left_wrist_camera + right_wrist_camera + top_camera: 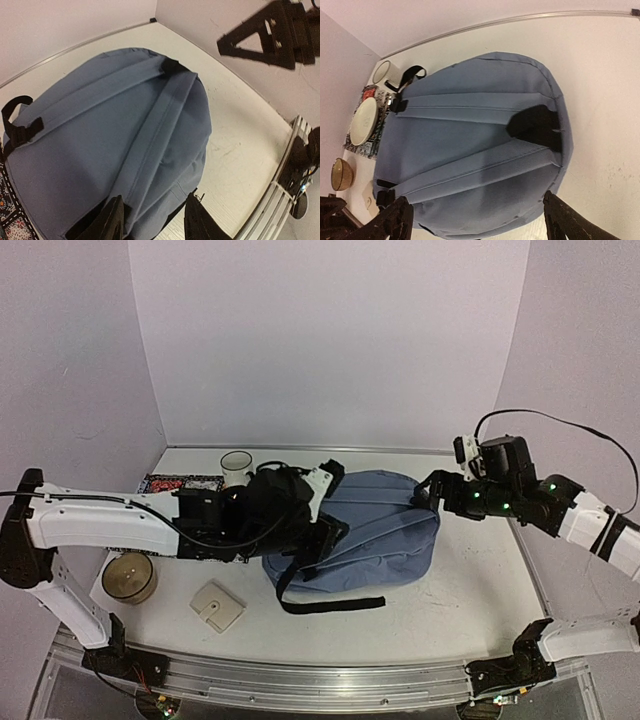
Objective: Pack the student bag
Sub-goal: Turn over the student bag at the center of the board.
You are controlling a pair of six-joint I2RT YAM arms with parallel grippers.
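STUDENT BAG LAID OUT BETWEEN TWO ARMS: the student bag [385, 530] is seen lying flat on the worktop [470, 585], strap side up, stretched between the left fingers [111, 222] and the right fingers [565, 220]. Both pairs are held apart and nothing is gripped. The left fingers are set over the bag's bottom edge. The right fingers are held just off its rounded top, where the black handle [535, 127] is sewn. A dark zip line is shown along the bag's near side, so the step in hand is judged to be getting the bag turned or lifted so that it can be opened. A firm hold is best taken on the handle or a seam rather than on loose cloth, and the soft body steadied from the opposite end so that it is not dragged. Beyond the left fingers, toward the back wall, a white cup [237, 465] and a patterned mat [180, 483] are found. Nearer the arm bases lie an amber bowl [128, 577] and a flat beige wallet [217, 605]. A loose black strap [330, 605] trailing on the near side of the bag could be snagged.
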